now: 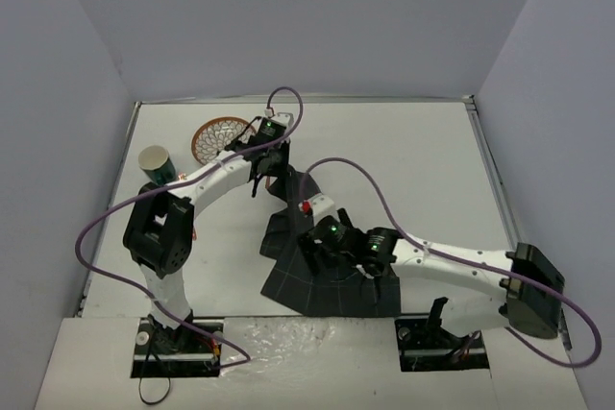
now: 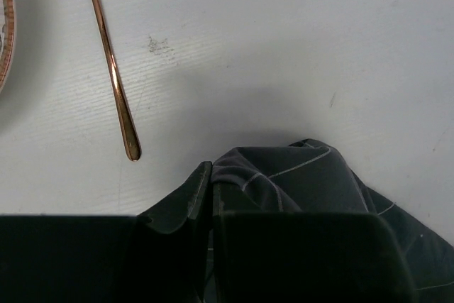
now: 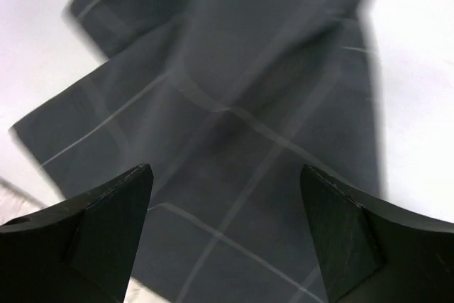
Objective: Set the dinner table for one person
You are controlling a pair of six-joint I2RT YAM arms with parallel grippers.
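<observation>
Left claw [image 2: 211, 177] tight on grey cloth [image 2: 301, 175], right claw [image 3: 227, 175] wide above it; cup [image 1: 155, 163] upright.

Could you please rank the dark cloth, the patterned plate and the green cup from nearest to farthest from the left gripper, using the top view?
1. The dark cloth, pinched in the left gripper.
2. The patterned plate, just to its left.
3. The green cup, farthest, near the table's left edge.
</observation>
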